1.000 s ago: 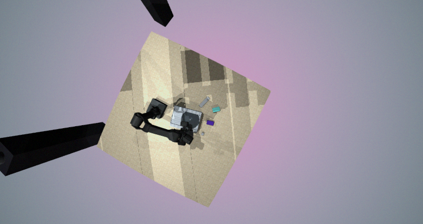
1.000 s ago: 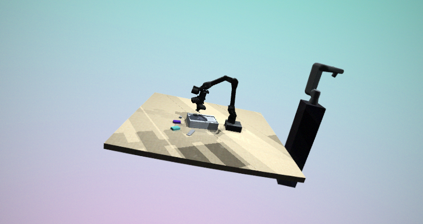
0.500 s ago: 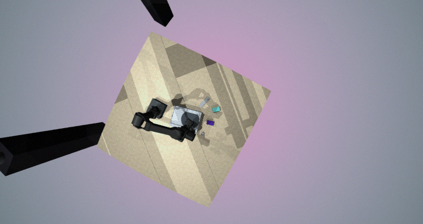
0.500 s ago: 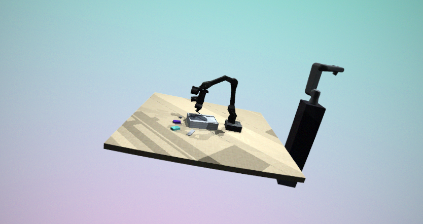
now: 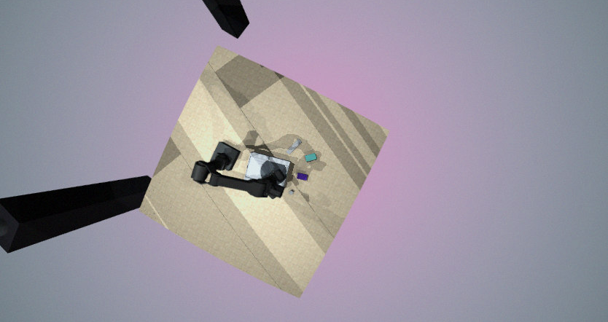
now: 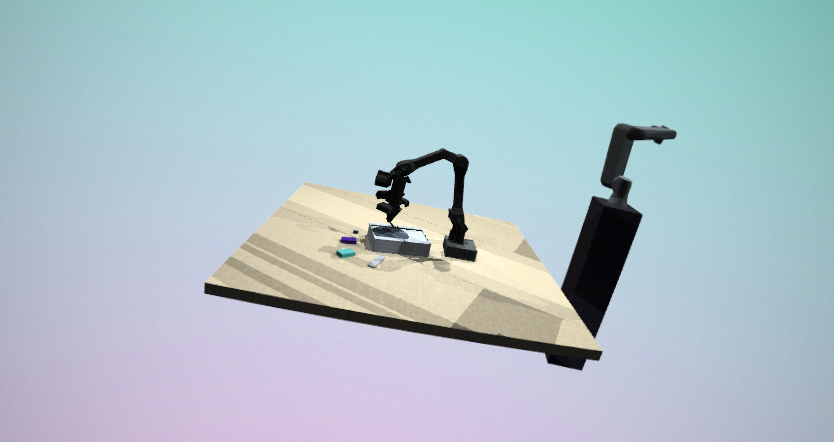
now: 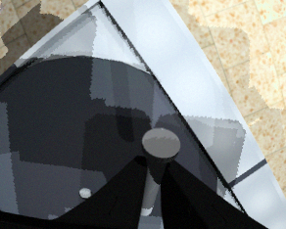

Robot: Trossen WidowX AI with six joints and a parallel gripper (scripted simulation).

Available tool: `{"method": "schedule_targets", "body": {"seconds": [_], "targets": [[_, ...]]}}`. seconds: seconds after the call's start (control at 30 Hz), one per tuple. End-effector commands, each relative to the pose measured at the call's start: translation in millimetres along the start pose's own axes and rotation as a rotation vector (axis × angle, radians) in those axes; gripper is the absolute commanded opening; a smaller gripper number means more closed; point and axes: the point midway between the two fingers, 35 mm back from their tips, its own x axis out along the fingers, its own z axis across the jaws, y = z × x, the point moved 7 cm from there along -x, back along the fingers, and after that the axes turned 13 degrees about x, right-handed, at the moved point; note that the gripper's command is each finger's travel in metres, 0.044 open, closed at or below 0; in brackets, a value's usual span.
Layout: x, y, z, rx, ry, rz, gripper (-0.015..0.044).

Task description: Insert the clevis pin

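Fingers (image 6: 391, 222) clamped on pin (image 7: 161, 143), disc (image 6: 392, 232) (image 7: 54, 122) below them, tray rim (image 7: 178, 105) close by, purple block (image 5: 302, 176) (image 6: 348, 240) and teal block (image 5: 310, 157) (image 6: 345, 253) outside tray

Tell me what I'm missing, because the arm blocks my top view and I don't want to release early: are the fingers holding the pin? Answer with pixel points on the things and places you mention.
Observer: Yes. The wrist view shows the fingers (image 6: 391, 217) shut on the pin (image 7: 161, 143) below its head.

Operator: Is it through the disc yet?

Observer: No. In the wrist view, the disc's hole (image 7: 85, 193) shows as a bright spot left of the pin, whose lower end is in sight outside it.

Operator: And how does the disc sit?

Observer: The exterior view shows the disc (image 5: 267, 167) (image 6: 399, 234) (image 7: 49, 122) lying flat inside the tray (image 5: 255, 166) (image 6: 399, 249) (image 7: 186, 44), below the fingers.
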Motion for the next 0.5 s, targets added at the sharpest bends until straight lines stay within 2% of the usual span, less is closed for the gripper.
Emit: {"method": "schedule_targets", "body": {"seconds": [0.0,0.47], "targets": [[-3,4,5,0.093,-0.006,0.013,0.0000],[-10,23,23,0.504,0.009,0.064,0.0000]]}}
